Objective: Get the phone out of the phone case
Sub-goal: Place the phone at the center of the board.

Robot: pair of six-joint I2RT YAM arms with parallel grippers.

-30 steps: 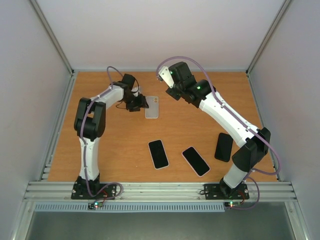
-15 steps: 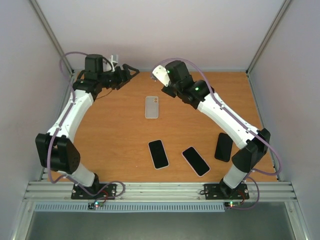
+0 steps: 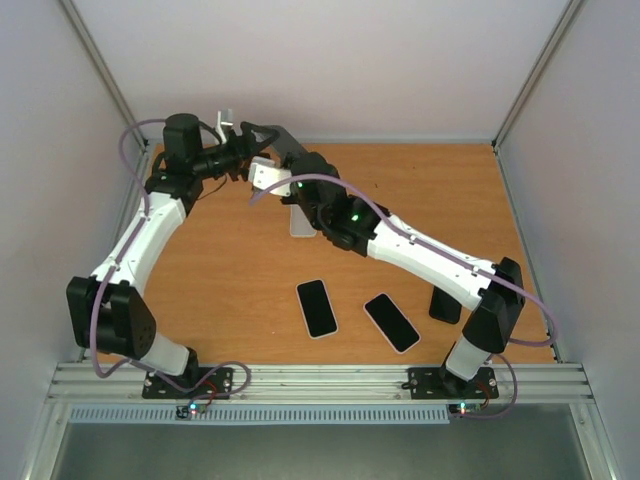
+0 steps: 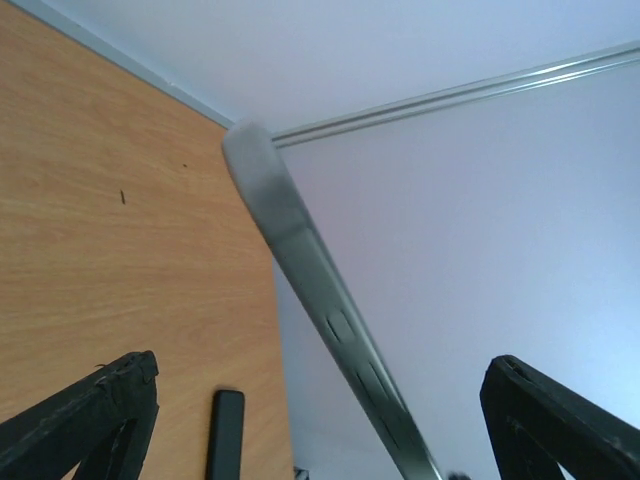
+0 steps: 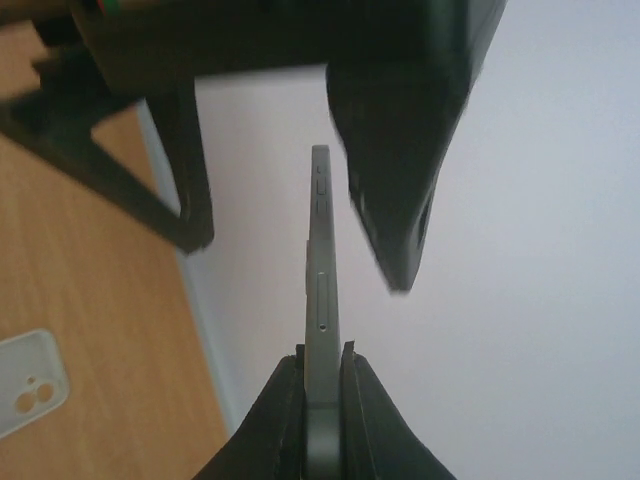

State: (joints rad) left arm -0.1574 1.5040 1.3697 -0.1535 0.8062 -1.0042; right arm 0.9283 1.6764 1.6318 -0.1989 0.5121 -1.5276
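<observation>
The right gripper (image 5: 320, 357) is clamped tight on one end of the phone (image 5: 320, 250), which is held edge-on and raised above the table (image 3: 230, 280). The left gripper (image 4: 320, 375) is spread wide, its jaws set either side of the phone's far end without touching it. The phone case (image 5: 30, 385) is seen lying flat on the table below, and three dark phones (image 3: 316, 308) are laid nearer the arms' bases.

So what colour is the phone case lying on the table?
Pale and whitish. The phone case shows best in the right wrist view, at the bottom left.
</observation>
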